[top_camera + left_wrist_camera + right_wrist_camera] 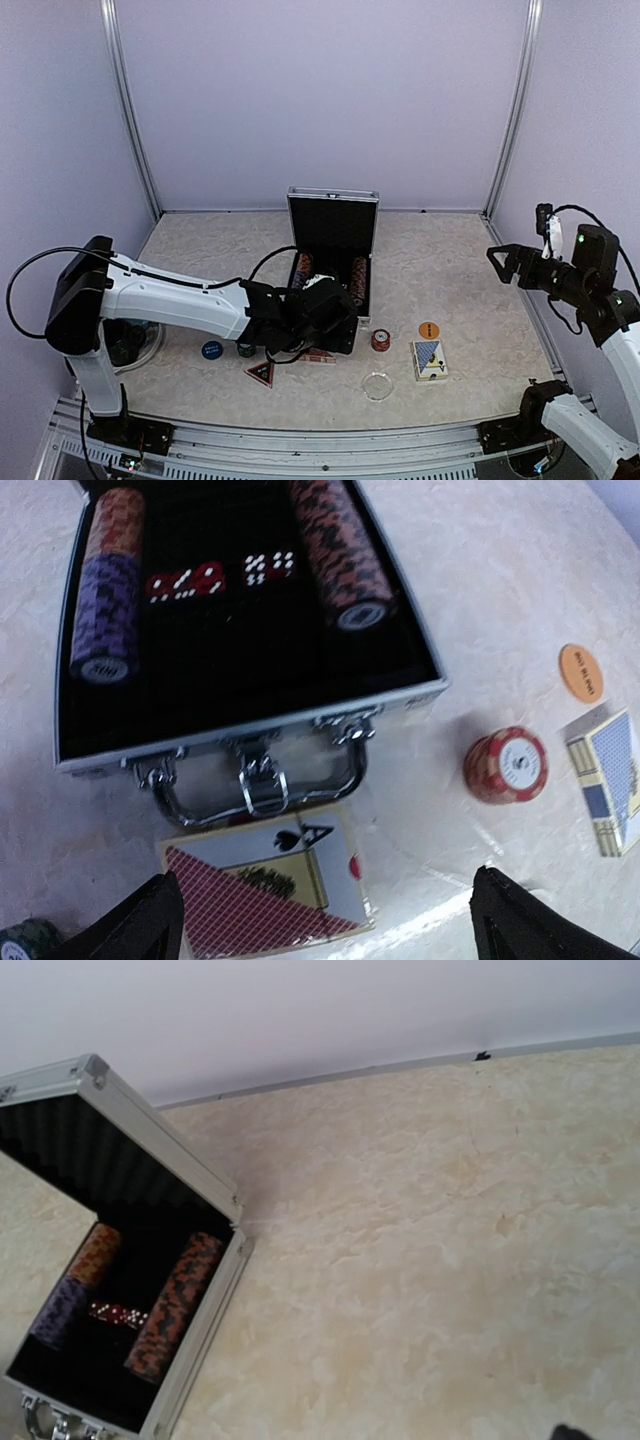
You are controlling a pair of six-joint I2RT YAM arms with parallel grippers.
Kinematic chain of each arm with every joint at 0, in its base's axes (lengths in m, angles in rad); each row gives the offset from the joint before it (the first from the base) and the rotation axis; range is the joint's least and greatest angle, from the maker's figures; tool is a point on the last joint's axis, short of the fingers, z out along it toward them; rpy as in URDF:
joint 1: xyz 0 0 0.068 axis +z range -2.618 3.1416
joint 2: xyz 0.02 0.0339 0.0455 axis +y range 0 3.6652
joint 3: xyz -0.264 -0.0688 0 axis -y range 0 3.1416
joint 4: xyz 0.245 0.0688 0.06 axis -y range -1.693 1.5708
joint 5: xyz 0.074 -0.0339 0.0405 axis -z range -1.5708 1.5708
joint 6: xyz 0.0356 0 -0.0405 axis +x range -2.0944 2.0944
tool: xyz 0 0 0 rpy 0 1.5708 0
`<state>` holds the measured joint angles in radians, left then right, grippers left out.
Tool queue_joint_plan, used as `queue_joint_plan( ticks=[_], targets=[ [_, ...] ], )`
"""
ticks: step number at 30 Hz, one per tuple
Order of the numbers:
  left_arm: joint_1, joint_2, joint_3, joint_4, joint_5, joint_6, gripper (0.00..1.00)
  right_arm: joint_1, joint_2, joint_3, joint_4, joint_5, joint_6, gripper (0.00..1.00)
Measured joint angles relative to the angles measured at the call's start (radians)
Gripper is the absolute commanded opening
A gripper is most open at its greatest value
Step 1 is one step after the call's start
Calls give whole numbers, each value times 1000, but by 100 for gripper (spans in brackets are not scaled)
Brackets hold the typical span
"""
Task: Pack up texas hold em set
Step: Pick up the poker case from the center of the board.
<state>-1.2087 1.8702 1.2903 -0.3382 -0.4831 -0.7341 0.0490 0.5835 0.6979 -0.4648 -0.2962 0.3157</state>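
Observation:
The silver briefcase [331,243] stands open at the table's middle, lid up. In the left wrist view the briefcase [250,730] holds a purple and orange chip row [106,595], a red and black chip row [338,550] and red dice [186,581]. My left gripper [320,345] is open and hovers over the red card deck [265,880], which lies in front of the handle, between its fingers [130,925]. To the right lie a red chip stack [380,340], an orange button [429,329] and a blue card deck [430,358]. A dark triangle marker [260,373], a blue button [211,349] and green chips [246,349] lie to the left. My right gripper [505,260] is open and empty, raised at the far right.
Dark and pale blue cups on a clear plate [135,342] sit at the left edge, by the left arm's base. A small clear round dish [378,385] lies near the front edge. The right wrist view shows the briefcase [100,1290] and bare table.

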Motion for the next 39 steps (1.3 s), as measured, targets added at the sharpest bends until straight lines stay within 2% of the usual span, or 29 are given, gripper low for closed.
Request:
queue_joint_plan(
  ticks=[4, 10, 19, 39],
  targets=[
    [-9, -13, -50, -67, -5, -56, 99, 0, 2, -7, 0, -3, 0, 99],
    [-8, -18, -110, -84, 41, -115, 99, 0, 4, -8, 0, -3, 1, 99],
    [-13, -18, -119, -75, 116, -147, 99, 0, -2, -8, -2, -2, 1, 99],
    [-16, 47, -86, -100, 47, -154, 99, 0, -14, -8, -10, -2, 2, 99]
  ],
)
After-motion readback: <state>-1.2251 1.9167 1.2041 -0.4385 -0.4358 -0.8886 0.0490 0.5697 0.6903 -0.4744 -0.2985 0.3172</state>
